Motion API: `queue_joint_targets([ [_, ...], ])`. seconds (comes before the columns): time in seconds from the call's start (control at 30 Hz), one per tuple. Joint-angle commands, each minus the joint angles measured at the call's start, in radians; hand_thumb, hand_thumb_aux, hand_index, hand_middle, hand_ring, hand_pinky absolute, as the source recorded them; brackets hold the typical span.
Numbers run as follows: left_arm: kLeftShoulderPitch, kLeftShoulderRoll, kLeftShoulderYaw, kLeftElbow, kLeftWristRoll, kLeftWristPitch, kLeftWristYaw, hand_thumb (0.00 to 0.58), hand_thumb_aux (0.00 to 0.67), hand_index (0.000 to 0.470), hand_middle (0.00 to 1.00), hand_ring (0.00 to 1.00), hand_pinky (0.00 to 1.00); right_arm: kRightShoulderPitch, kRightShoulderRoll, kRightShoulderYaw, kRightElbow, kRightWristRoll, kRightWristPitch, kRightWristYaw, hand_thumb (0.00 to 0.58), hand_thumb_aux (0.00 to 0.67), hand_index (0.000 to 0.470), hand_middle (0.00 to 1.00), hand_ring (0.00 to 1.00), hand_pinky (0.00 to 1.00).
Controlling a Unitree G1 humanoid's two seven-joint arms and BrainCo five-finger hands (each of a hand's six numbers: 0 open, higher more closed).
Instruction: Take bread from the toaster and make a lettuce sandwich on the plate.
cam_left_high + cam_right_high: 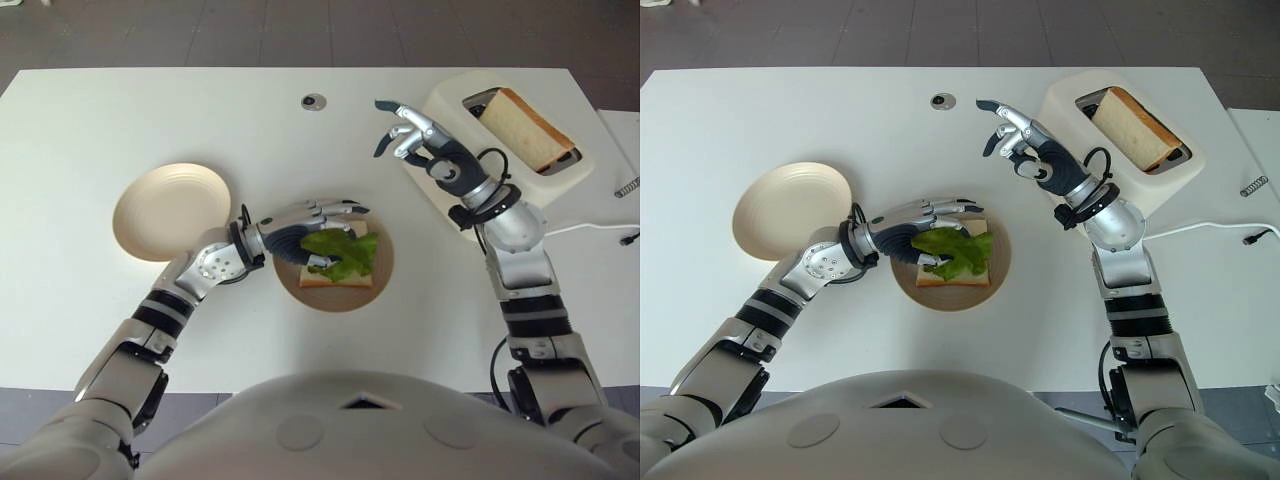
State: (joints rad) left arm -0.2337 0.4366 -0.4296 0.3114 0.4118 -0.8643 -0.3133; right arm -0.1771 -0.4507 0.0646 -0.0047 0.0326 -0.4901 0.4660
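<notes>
White worktop (100,120), seen from above the robot's shoulders. A brown plate (335,299) is sitting near the middle of it, carrying a bread slice (330,281) that is lying flat, with a lettuce leaf (345,252) resting on top and covering most of the slice.

The left hand (290,228) is hovering at the plate's left side. Its fingers (330,210) are stretching out nearly straight over the upper left edge of the leaf, well apart from the thumb. Whether they are touching the leaf cannot be told.

The right hand (430,145) is hanging raised just left of a white toaster (452,98) at the far right of the worktop. Its fingers are spreading loosely, one pointing left and the others bending a little, and it is holding nothing.

A second slice (525,130) is standing in the toaster's slot, with its top sticking out.

A cream plate (170,210) is lying to the left, apart from the brown one. A small round fitting (314,101) is showing at the far edge, and a white cable (590,228) is trailing off to the right.
</notes>
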Motion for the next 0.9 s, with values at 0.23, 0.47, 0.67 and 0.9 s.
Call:
queue_joint_targets([
  [0.23,-0.003,-0.005,-0.001,0.013,-0.017,-0.003,-0.030,0.000,0.000,0.000,0.00,0.00,0.00,-0.002,-0.029,-0.055,-0.056,0.017,-0.037,0.015,0.000,0.000,0.000,0.88,0.88,0.88],
  [0.47,-0.021,-0.003,0.053,0.036,-0.003,-0.002,0.026,0.000,0.000,0.000,0.00,0.00,0.00,-0.037,-0.113,-0.248,-0.108,-0.132,0.003,-0.118,0.000,0.000,0.000,0.00,0.00,0.00],
  [0.67,-0.009,-0.001,0.080,0.044,0.028,0.003,0.075,0.000,0.000,0.000,0.00,0.00,0.00,-0.073,-0.378,-0.345,0.072,-0.344,0.048,-0.142,0.000,0.000,0.000,0.00,0.00,0.00],
  [0.9,-0.025,-0.014,0.069,0.073,0.034,-0.007,0.084,0.000,0.000,0.000,0.00,0.00,0.00,0.035,-0.578,-0.296,0.240,-0.491,0.142,-0.061,0.000,0.000,0.000,0.00,0.00,0.00],
])
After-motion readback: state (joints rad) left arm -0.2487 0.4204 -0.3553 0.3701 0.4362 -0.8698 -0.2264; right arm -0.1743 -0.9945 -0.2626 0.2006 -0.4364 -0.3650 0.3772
